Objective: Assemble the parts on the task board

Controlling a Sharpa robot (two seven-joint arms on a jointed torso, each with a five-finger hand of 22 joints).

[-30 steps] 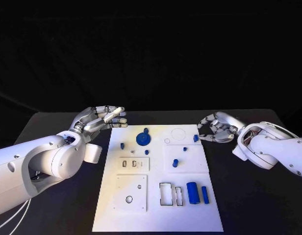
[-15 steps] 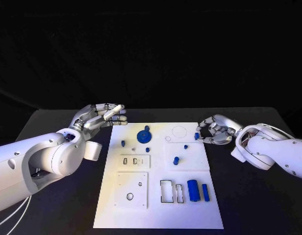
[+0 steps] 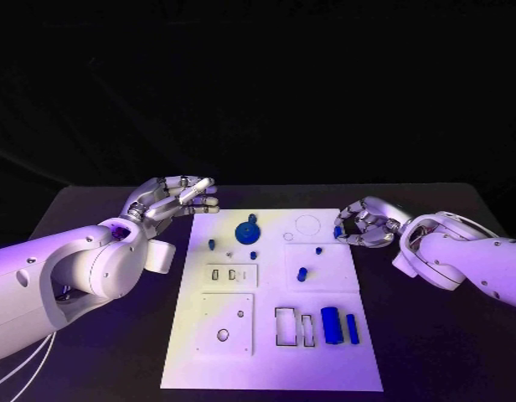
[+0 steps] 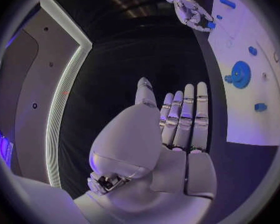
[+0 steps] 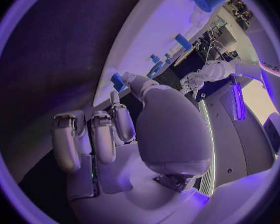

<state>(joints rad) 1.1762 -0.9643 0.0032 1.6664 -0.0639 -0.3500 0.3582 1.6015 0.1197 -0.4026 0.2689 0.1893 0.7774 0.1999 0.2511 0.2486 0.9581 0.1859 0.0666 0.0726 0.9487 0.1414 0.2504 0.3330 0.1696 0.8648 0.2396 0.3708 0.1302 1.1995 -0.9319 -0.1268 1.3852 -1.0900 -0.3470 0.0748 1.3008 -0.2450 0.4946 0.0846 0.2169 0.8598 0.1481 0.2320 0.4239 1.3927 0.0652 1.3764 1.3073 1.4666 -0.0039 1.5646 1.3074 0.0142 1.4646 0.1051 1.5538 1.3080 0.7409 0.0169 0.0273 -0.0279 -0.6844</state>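
Task board [image 3: 270, 335] lies flat at the middle of the black table [image 3: 451, 352], bearing blue parts. A round blue disc [image 3: 246, 231] sits near its far end; two blue cylinders [image 3: 332, 324] lie by the near right recesses. Left hand [image 3: 173, 199] hovers beyond the board's far left corner, fingers extended and empty. Right hand [image 3: 361, 223], fingers curled, has its open fingertips around a small blue part [image 3: 337, 232] at the board's far right edge.
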